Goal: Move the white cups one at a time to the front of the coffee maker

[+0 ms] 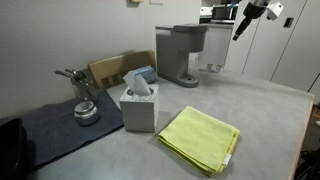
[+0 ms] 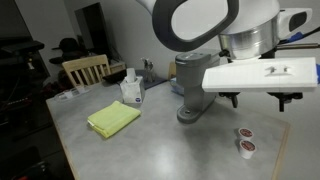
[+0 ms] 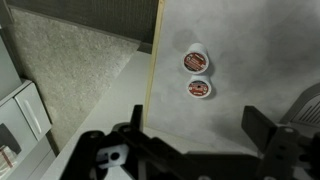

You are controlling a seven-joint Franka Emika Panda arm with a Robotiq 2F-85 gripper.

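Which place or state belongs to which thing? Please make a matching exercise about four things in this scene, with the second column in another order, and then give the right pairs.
Column one:
1. white cups
2. yellow cloth
3. tissue box
4. gripper

Column two:
A. lies flat on the table
B. open, in the air, holding nothing
C. two side by side near the table's edge
D. stands next to a dark mat

Right pairs: 1-C, 2-A, 3-D, 4-B
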